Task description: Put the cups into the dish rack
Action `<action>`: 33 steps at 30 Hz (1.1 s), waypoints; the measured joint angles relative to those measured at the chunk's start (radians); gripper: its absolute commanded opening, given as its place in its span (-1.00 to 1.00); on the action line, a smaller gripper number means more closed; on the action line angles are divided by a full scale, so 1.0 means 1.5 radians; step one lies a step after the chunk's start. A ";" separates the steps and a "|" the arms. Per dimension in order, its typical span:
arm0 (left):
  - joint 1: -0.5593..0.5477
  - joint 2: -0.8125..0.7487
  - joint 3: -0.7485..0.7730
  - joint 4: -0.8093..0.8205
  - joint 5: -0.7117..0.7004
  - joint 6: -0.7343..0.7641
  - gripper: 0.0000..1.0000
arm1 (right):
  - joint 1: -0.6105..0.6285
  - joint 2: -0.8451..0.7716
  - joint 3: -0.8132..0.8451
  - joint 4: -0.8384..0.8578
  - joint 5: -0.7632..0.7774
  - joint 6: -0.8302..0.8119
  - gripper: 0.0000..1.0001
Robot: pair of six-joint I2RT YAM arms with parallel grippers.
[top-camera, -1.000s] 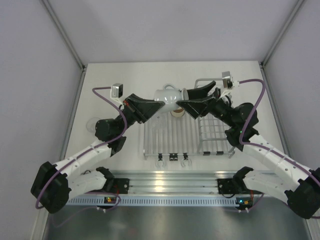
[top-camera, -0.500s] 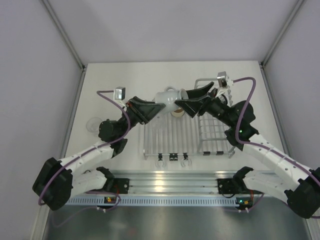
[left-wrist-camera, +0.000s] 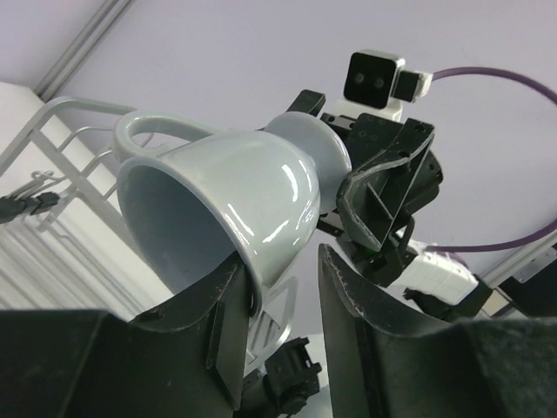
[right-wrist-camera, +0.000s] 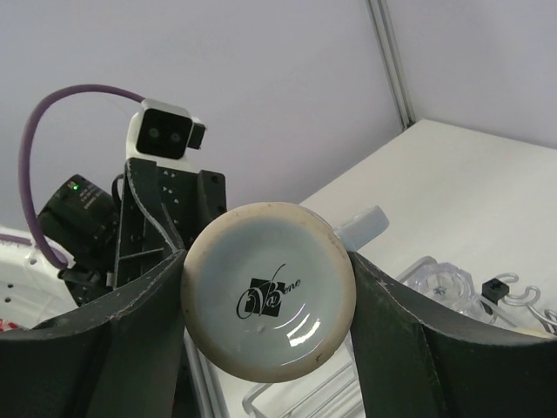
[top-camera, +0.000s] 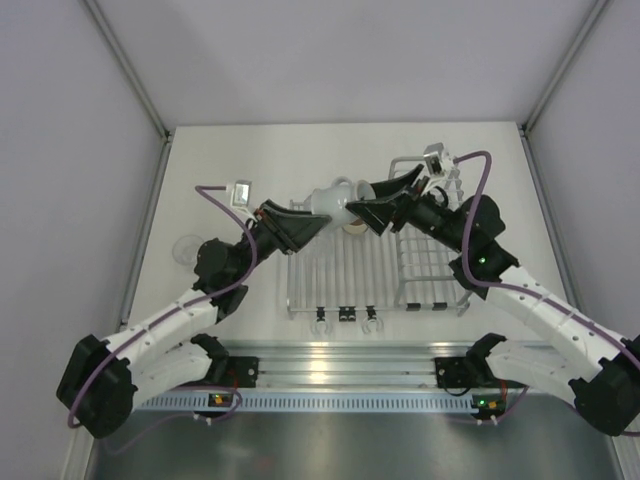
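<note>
The pale blue cup hangs on its side above the back of the dish rack. My right gripper is shut on its foot; in the right wrist view the printed base fills the gap of the right gripper. My left gripper is open at the cup's mouth. In the left wrist view one finger lies inside the rim of the cup, and the other stands clear outside it. A tan-and-brown cup sits on the rack bars. A clear cup stands on the table at the left.
The taller wire basket section lies under my right arm. Black clips line the rack's near edge. Both arms meet over the rack's back edge. Grey walls close in the table on three sides.
My left gripper has opened and released the pale blue cup's rim. The right gripper keeps its hold on the cup's foot.
</note>
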 measured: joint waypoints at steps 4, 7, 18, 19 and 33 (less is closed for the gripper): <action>0.000 -0.048 0.000 -0.089 -0.010 0.047 -0.20 | 0.001 0.000 0.020 -0.045 0.007 -0.022 -1.00; 0.000 -0.079 0.000 -0.140 -0.019 0.080 -0.17 | 0.002 0.000 0.034 -0.074 0.015 -0.038 -1.00; -0.002 -0.173 0.055 -0.429 -0.100 0.241 0.06 | -0.005 0.021 0.090 -0.254 0.144 -0.150 -1.00; -0.002 -0.177 0.073 -0.467 -0.118 0.261 0.07 | -0.004 0.027 0.100 -0.276 0.155 -0.160 -1.00; -0.002 -0.157 0.300 -0.813 -0.345 0.510 0.16 | 0.120 0.163 0.193 -0.461 0.350 -0.247 -1.00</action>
